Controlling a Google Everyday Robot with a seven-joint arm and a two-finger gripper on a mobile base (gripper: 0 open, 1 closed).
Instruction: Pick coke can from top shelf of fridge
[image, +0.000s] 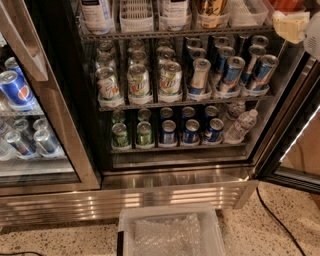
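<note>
The fridge stands open, with a dark interior and wire racks. Its top shelf runs along the upper edge and carries clear bins of bottles and cans. A red patch at the top right edge is the coke can; only its lower part shows. My gripper, pale cream, is at the top right corner, right below and against the can, at the right end of the top shelf. The white arm leaves the picture at the right.
White-and-green cans and blue-and-silver cans fill the middle rack. Smaller cans and water bottles fill the lower rack. A Pepsi unit stands left. The fridge door hangs open right. A clear bin and a cable lie on the floor.
</note>
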